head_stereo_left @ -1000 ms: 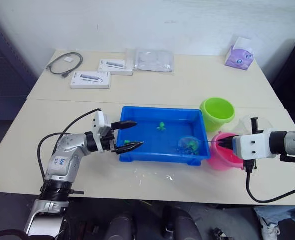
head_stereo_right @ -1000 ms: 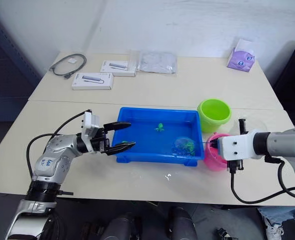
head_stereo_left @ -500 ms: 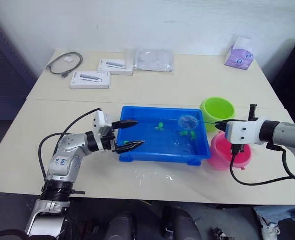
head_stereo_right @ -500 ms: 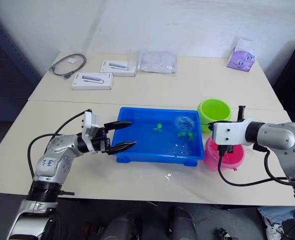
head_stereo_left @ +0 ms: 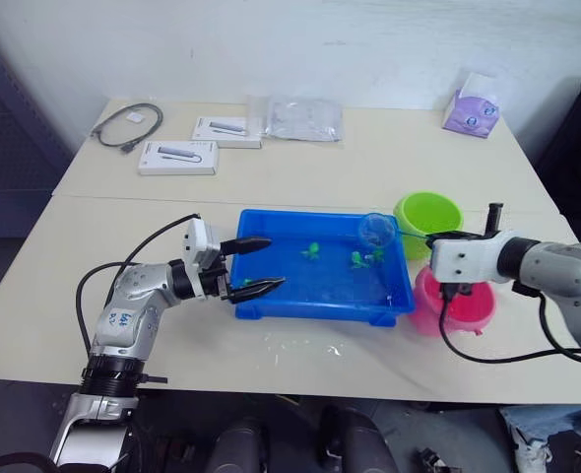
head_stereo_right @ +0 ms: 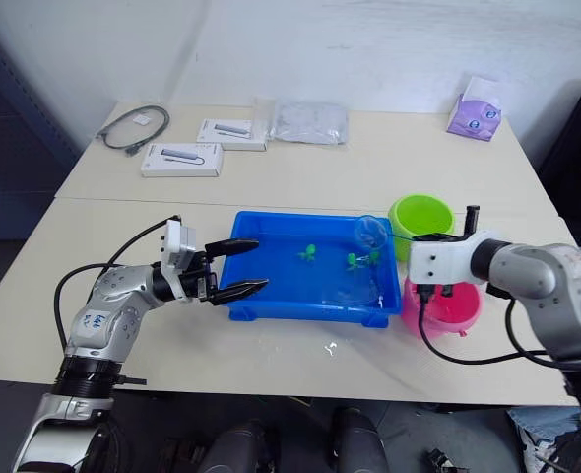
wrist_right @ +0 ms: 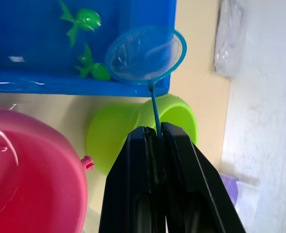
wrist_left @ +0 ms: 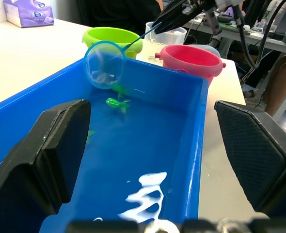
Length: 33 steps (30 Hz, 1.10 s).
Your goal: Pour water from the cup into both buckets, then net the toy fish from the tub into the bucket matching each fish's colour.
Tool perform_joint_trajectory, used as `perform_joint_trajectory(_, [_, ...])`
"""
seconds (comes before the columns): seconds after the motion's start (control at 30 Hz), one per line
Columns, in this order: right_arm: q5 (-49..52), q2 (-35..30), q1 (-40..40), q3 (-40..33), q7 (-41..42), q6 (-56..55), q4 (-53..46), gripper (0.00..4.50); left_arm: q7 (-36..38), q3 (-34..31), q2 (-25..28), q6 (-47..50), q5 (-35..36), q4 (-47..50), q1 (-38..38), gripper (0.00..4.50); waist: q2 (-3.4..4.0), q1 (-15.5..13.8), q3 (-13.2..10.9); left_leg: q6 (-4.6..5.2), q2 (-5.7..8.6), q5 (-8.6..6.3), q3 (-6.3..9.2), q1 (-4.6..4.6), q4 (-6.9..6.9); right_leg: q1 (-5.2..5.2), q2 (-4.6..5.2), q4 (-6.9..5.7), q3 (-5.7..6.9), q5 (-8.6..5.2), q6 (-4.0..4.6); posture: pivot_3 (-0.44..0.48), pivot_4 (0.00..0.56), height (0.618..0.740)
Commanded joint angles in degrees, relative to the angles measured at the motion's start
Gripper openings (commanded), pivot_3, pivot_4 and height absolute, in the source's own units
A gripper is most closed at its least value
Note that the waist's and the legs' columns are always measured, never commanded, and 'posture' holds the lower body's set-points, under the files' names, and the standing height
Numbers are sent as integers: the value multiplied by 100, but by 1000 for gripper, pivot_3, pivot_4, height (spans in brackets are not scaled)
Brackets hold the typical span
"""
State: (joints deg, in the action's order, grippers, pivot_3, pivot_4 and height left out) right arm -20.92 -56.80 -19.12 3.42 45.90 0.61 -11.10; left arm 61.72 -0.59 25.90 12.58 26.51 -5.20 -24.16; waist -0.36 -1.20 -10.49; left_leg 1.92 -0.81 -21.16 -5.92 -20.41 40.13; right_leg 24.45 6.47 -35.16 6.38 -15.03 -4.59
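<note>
Nearest you, your left gripper sits spread wide at the near left end of the blue tub, its two fingers straddling that wall and holding nothing. Your right gripper is clamped tight on the thin stick of the net, whose hoop hangs above the tub's far right corner and looks empty. Four green fish lie in the tub. Just right of it stand the pink bucket and green bucket. The net is likely light and whippy; keep your grip on the stick, never the soft mesh.
</note>
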Motion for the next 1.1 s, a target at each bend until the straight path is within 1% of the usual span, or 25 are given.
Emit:
perform_joint_trajectory(0.03, [-383,37,7,-68,-208,261,-319,0,49,-10,48,-18,7,87,-58,4400,0,2,0,0,0,0,0,0,0,0,-1,-5,0,0,0,0,150,740])
perform_joint_trajectory(0.17, [-474,139,69,-135,-413,220,-458,0,74,-15,49,-36,3,50,-87,4400,0,2,0,0,1,0,1,-1,0,-1,-2,-5,0,0,0,0,150,740])
perform_joint_trajectory(0.23, [-168,281,154,-233,-329,346,-602,0,83,-18,48,-44,1,48,-83,4400,0,6,0,0,1,0,0,0,0,0,-3,-5,0,0,0,0,150,740])
perform_joint_trajectory(0.33, [595,553,285,-520,106,1224,-1069,0,94,-26,55,-50,0,50,-69,4400,0,4,0,-1,-2,1,2,0,-1,-1,-10,-7,1,0,1,0,150,740])
perform_joint_trajectory(0.37, [874,693,304,-677,208,1736,-1273,0,95,-30,59,-51,1,49,-65,4400,0,3,0,-1,-1,1,2,0,0,0,-14,-18,1,0,1,0,150,740])
perform_joint_trajectory(0.43, [1159,781,306,-851,296,2204,-1471,0,96,-37,66,-49,4,58,-52,4400,0,2,0,-1,-1,1,2,-1,1,-1,-14,-22,1,0,0,0,150,740])
perform_joint_trajectory(0.53, [1877,1002,349,-1210,433,3308,-1828,0,97,-42,82,-29,13,89,-17,4400,0,2,0,-1,0,1,5,-1,0,-1,-8,-23,0,0,1,0,150,740])
perform_joint_trajectory(0.63, [2810,1296,429,-1591,554,4799,-2312,0,94,-45,100,3,26,128,32,4400,0,-4,0,-1,-1,0,12,-1,-1,-1,0,-23,3,-1,3,0,150,740])
perform_joint_trajectory(0.7, [3512,1758,259,-1930,434,6267,-2665,0,88,-42,111,22,36,151,61,4400,0,0,0,-1,-2,0,15,-3,-2,0,3,-22,4,-2,4,0,150,740])
perform_joint_trajectory(0.8, [4000,2240,-60,-2261,215,8371,-3032,0,73,-36,130,70,55,209,107,4400,1,26,1,-1,-2,0,21,-3,-2,1,9,-27,5,-3,7,0,150,740])
perform_joint_trajectory(0.83, [4093,2483,-162,-2378,65,8834,-3104,0,68,-36,137,90,60,234,122,4400,1,36,1,-1,-2,0,23,-3,-2,2,11,-29,5,-4,10,0,150,740])
perform_joint_trajectory(0.9, [4292,2896,-242,-2576,-285,9176,-3149,0,59,-40,151,127,68,279,152,4400,2,54,1,-3,-2,-2,32,-4,-4,2,13,-29,8,-7,15,0,150,740])
perform_joint_trajectory(0.93, [4411,2981,-229,-2620,-456,9189,-3130,0,52,-44,158,146,71,304,165,4400,3,64,1,-5,-2,-3,34,-4,-6,4,13,-31,10,-8,18,0,150,740])
perform_joint_trajectory(1.1, [4969,2991,-264,-2565,-1391,9189,-2783,0,13,-66,201,226,85,412,236,4400,3,112,1,-7,3,-3,34,-11,-8,7,13,-31,16,-9,19,0,150,740])
